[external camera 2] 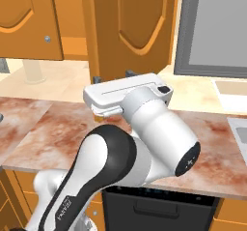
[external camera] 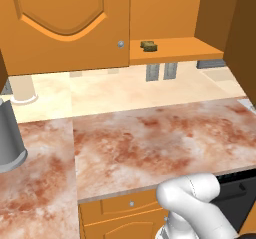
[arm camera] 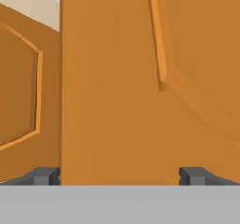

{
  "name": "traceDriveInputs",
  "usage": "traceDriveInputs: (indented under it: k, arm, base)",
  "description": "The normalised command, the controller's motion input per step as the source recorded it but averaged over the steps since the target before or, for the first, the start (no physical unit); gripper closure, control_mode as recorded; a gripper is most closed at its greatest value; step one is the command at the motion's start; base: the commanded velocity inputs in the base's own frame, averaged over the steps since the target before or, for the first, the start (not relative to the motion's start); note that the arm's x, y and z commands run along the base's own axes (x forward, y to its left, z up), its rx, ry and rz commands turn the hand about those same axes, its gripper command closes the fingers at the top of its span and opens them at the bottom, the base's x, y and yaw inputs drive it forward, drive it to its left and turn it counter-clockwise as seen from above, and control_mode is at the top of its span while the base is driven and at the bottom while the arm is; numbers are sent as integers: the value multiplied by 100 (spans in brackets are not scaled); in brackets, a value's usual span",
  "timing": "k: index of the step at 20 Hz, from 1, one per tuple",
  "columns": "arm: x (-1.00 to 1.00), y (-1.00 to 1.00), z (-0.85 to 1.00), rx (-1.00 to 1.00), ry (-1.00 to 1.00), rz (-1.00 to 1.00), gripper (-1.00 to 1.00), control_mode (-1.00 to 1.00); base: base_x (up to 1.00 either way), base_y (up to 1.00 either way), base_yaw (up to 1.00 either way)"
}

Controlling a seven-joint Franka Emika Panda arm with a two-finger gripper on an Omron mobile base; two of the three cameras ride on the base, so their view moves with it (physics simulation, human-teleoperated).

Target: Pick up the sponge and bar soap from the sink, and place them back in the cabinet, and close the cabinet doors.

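hand (arm camera: 120, 176) spread wide, nothing in it, nose-up on a cabinet door (arm camera: 140, 101) | sponge (external camera: 149, 45) on the cabinet shelf (external camera: 175, 49), 12 o'clock | tabletop (external camera: 150, 143) marbled

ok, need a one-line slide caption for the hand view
Open gripper facing the edge of a swung-out cabinet door, jaws spread wide, its orange-brown arched panel reaching past the right one.

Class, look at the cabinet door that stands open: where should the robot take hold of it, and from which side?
Probably its free vertical edge, approached from the door's front: the open cabinet door is a thin upright slab swung outward, and the open hand faces that edge.
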Motion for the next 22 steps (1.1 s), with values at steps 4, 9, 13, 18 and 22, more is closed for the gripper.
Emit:
traceDriveInputs:
  k: [4,9,13,18,22]
  arm:
    - [46,50,0,0,0,0,-100,-100]
    - [46,51,0,0,0,0,-100,-100]
    - [46,47,0,0,0,0,-100,-100]
    - [48,45,0,0,0,0,-100,-100]
    - [52,42,0,0,0,0,-100,-100]
  base:
    - [0,0,0]
    - [0,0,0]
    - [0,0,0]
    - [0,0,0]
    - [0,0,0]
